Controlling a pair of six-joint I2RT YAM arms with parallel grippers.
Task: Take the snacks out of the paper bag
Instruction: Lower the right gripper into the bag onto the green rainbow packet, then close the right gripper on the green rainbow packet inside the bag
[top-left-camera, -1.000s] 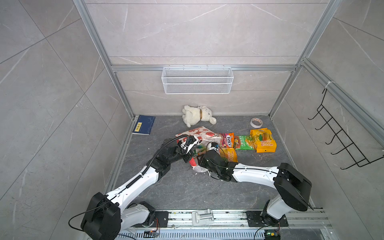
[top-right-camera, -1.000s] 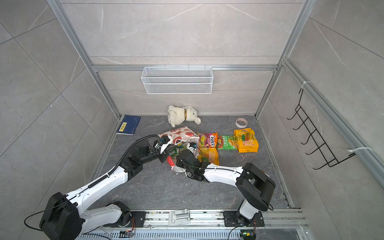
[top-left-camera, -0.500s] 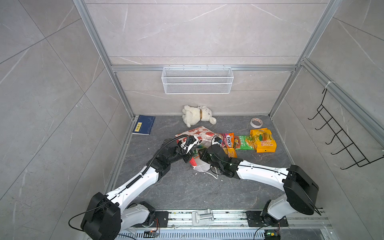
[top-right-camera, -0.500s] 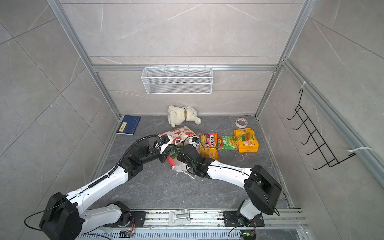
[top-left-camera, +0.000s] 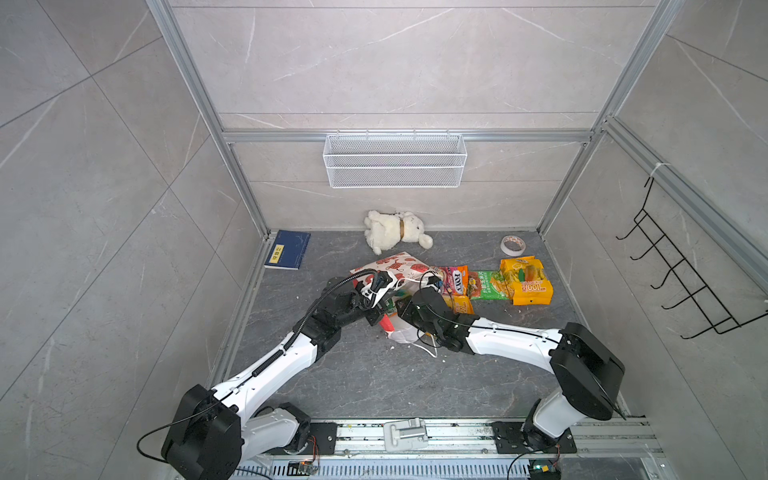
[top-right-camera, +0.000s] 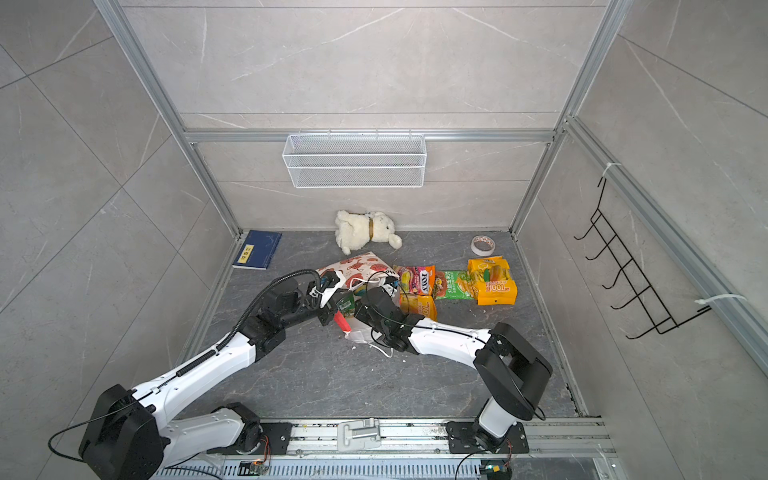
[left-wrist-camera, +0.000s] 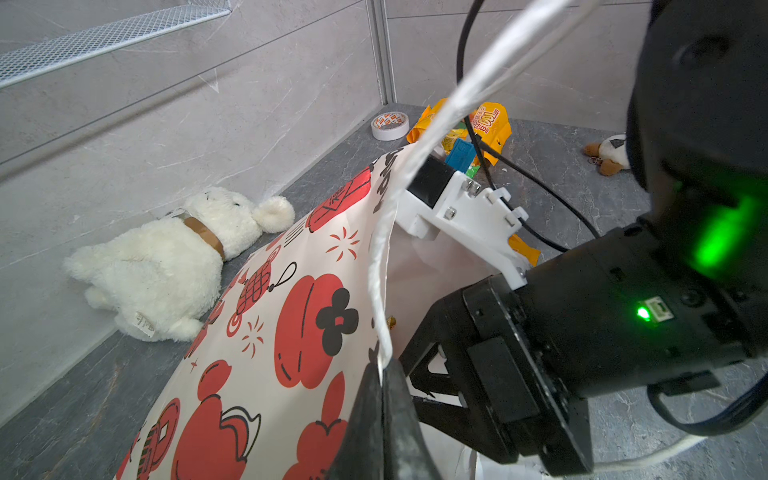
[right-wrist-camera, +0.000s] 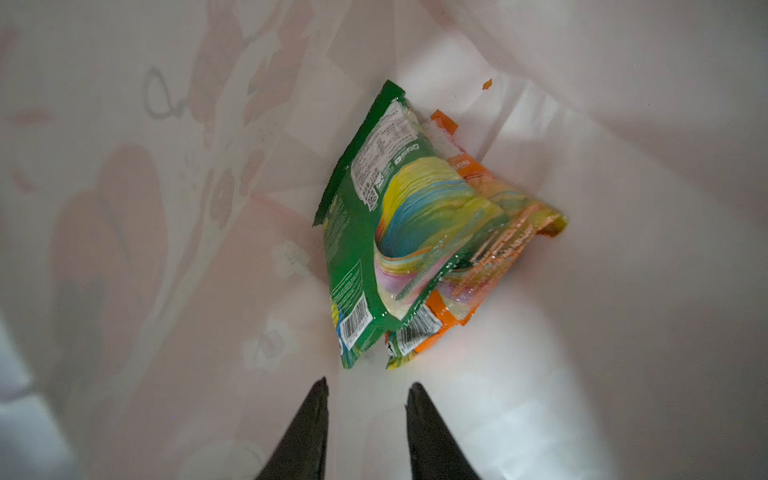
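Snacks (right-wrist-camera: 415, 232) lie deep in the bag (right-wrist-camera: 124, 208), two of them: a green packet (right-wrist-camera: 357, 232) resting on an orange packet (right-wrist-camera: 490, 249), both crumpled against the white inner paper. My right gripper (right-wrist-camera: 368, 384) is inside the bag with them, its jaws parted and nothing between them. The near ends of both packets sit just ahead of my fingertips (right-wrist-camera: 309, 424), close but not touching, and the green packet's barcode corner is nearest the gap. My left gripper (left-wrist-camera: 382, 370) is clenched on the bag's rim at the mouth, where a white cord (left-wrist-camera: 457, 95) runs along the paper edge. The printed side slopes away from that grip toward the plush (left-wrist-camera: 166, 257). In both top views the bag lies on its side at the middle of the frame, mouth toward my arms, which meet there; my right fingertips are hidden inside it. Right of centre, outside the bag, four more packets (top-left-camera: 487, 286) lie on the floor (top-left-camera: 374, 374), from the FOX packet (top-left-camera: 455, 279) just beside the bag to the yellow pack (top-left-camera: 527, 281) farthest right. Tape (top-left-camera: 512, 245) sits just above that yellow pack in the frame.
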